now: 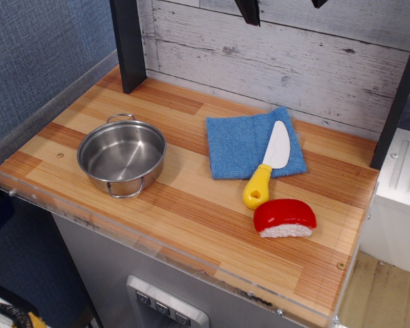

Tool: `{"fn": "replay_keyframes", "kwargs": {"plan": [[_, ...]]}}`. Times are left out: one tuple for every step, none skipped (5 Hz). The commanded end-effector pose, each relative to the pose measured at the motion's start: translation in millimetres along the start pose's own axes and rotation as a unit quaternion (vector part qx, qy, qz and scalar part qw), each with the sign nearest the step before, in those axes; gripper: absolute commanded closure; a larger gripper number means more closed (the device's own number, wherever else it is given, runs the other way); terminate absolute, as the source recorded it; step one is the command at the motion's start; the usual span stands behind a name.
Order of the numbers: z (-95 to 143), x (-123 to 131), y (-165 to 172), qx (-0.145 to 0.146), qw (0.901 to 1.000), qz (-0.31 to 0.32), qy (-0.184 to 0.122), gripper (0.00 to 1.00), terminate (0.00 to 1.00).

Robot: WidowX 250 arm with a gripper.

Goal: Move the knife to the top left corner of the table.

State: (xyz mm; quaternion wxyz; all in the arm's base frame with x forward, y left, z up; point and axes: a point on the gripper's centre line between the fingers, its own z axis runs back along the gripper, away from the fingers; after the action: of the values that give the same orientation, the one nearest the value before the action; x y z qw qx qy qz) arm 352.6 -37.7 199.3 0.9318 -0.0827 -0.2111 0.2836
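Note:
The knife (268, 166) lies at the right middle of the wooden table (191, 205). Its white blade rests on a blue cloth (249, 143) and its yellow handle points toward the front, on the wood. My gripper (283, 5) is high above the back of the table, only its two dark fingertips (249, 11) showing at the top edge. The fingertips stand wide apart with nothing between them, well above and behind the knife.
A steel pot (121, 156) with two handles sits at the left middle. A red-and-white sushi toy (284, 219) lies just in front of the knife handle. A black post (128, 44) stands at the back left corner; a clear acrylic rim (157, 249) edges the table.

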Motion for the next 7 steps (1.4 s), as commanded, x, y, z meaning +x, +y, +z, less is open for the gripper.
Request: {"fn": "replay_keyframes", "kwargs": {"plan": [[0, 0, 0, 0.0, 1.0, 0.0, 0.0, 0.0, 0.0], [-4, -13, 16, -0.001, 0.9997, 0.005, 0.022, 0.0, 0.0], [-10, -30, 24, 0.005, 0.9997, 0.005, 0.025, 0.0, 0.0], [-17, -47, 30, 0.006, 0.9996, 0.003, 0.027, 0.0, 0.0], [-35, -62, 35, 0.013, 0.9991, -0.004, 0.039, 0.0, 0.0], [-54, -69, 40, 0.017, 0.9986, -0.012, 0.049, 0.0, 0.0], [-73, -77, 51, 0.033, 0.9976, -0.017, 0.058, 0.0, 0.0]]}}
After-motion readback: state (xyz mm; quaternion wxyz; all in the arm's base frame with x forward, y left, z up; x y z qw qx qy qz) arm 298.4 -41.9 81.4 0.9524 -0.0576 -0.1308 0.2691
